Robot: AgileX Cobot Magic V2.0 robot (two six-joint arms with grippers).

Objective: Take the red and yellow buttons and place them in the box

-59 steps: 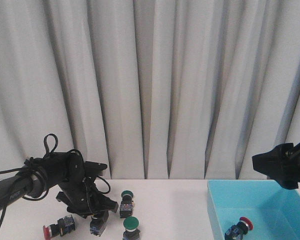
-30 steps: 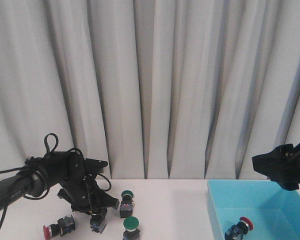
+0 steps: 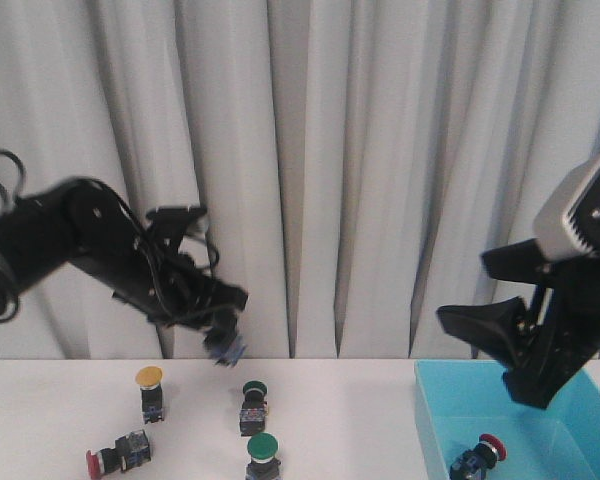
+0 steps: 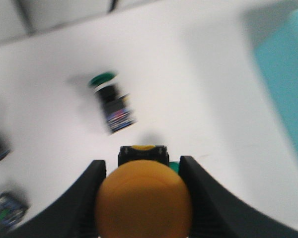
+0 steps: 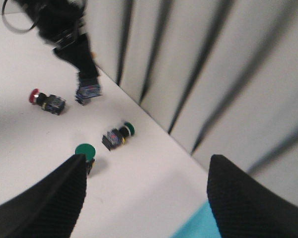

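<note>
yellow button [image 4: 143, 201], round matte mushroom cap on a blocky black body, sits clamped in the left claw [image 3: 223, 340], raised above the white desk [image 3: 360, 420] and well apart from the light blue box [image 3: 540, 425]. another yellow button [image 3: 150, 378] stands on the desk; a red one [image 3: 485, 447] lies in the box. the right claw [image 5: 146, 198] is wide open, empty. the smooth cap could slip free during the long carry across.
</note>
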